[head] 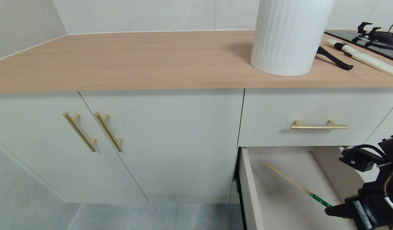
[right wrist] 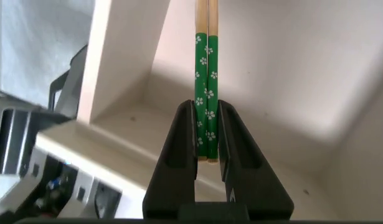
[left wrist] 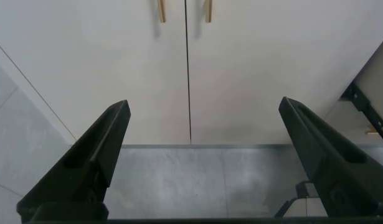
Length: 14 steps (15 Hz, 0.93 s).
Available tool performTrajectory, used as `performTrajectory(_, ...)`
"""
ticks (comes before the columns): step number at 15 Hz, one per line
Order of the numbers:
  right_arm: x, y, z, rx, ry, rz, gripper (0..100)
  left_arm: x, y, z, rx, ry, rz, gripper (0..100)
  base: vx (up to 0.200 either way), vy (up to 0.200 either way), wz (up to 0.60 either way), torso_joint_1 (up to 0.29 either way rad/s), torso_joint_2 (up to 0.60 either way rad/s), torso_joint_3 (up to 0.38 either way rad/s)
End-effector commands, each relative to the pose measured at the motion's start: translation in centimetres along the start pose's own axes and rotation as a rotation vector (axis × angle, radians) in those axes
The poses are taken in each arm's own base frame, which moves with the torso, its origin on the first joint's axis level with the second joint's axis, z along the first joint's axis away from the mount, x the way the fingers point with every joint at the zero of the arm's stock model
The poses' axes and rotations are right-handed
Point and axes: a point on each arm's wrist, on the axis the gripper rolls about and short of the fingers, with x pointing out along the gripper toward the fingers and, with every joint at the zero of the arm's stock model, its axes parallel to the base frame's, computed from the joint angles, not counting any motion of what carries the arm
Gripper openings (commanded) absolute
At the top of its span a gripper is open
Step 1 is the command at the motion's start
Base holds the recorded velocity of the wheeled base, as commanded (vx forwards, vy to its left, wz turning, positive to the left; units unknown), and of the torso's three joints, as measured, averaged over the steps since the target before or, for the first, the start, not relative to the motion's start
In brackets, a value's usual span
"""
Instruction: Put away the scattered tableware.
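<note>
Right jaws: closed narrow on the chopsticks (right wrist: pixel 207 62); right gripper (right wrist: pixel 207 109) pinching the pair side by side at the green, flower-printed end.
Left jaws: spread wide, nothing between; left gripper (left wrist: pixel 203 106) facing the cabinet doors (left wrist: pixel 116 62) and grey floor.
Chopsticks: projecting straight ahead of the right jaws, over the inside of the open drawer (head: pixel 247 185); tip contact with the drawer floor not determinable.
Step in hand (judged): placing the pair in the drawer; release not yet made.
Drawer: below and ahead of the right jaws, pulled out, one side wall close beside the sticks.
Closed drawer (head: pixel 311 108): above and beyond the right jaws, brass bar handle.
Countertop (head: pixel 135 57): higher up, well apart from both jaws; carries a white ribbed container (head: pixel 286 35), a black handle (head: pixel 335 59) and a cream sheathed knife (head: pixel 366 59).
Risk 1: thin round sticks likely to pivot or slip in the pinch, given the grip only at one end.
Risk 2: tips likely to strike the near side wall on any sideways drift.
Risk 3: bounce, roll or splitting of the pair likely on release from height onto a hard floor.
Materials: chopsticks pale bamboo, slender, straight; drawer interior smooth, matt, beige; jaws black, hard, wedge-shaped; counter wood-grain laminate; doors flat, pale grey.
</note>
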Motion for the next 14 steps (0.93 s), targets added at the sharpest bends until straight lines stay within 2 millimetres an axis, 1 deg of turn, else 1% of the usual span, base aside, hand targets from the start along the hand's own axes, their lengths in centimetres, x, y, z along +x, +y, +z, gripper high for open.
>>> performTrajectory(1,3.1,0.3,1.1,0.119,0.057,0.001,0,0.0,0.0,0.0,0.0,0.001,0.0,100,0.0,0.0,0.0,0.0,0.0,0.0)
performTrajectory(2,4.5,0.2,1.5,0.178,0.075,-0.004,0,0.0,0.0,0.0,0.0,0.001,0.0,100,0.0,0.0,0.0,0.0,0.0,0.0)
performTrajectory(3,5.6,0.1,1.6,0.193,0.092,-0.008,0,0.0,0.0,0.0,0.0,0.001,0.0,100,0.0,0.0,0.0,0.0,0.0,0.0)
performTrajectory(4,7.3,0.0,1.7,0.201,0.118,-0.019,0,0.0,0.0,0.0,0.0,0.001,0.0,100,0.0,0.0,0.0,0.0,0.0,0.0)
performTrajectory(7,9.5,-0.4,1.6,0.223,0.124,-0.038,0,0.0,0.0,0.0,0.0,0.001,-0.001,100,0.0,0.0,0.0,0.0,0.0,0.0)
performTrajectory(8,10.8,-0.6,1.4,0.246,0.104,-0.05,0,0.0,0.0,0.0,0.0,0.001,0.0,100,0.0,0.0,0.0,0.0,0.0,0.0)
performTrajectory(10,12.8,-1.0,1.0,0.255,0.069,-0.097,0,0.0,0.0,0.0,0.0,0.001,0.0,100,0.0,0.0,0.0,0.0,0.0,0.0)
performTrajectory(11,13.2,-0.9,0.8,0.251,0.065,-0.102,0,0.0,0.0,0.0,0.0,0.001,0.0,100,0.0,0.0,0.0,0.0,0.0,0.0)
performTrajectory(13,14.9,-0.9,0.0,0.236,0.05,-0.116,0,0.0,0.0,0.0,0.0,0.001,0.0,100,0.0,0.0,0.0,0.0,0.0,0.0)
performTrajectory(14,15.0,-1.0,0.0,0.236,0.048,-0.117,0,0.0,0.0,0.0,0.0,0.001,0.0,100,0.0,0.0,0.0,0.0,0.0,0.0)
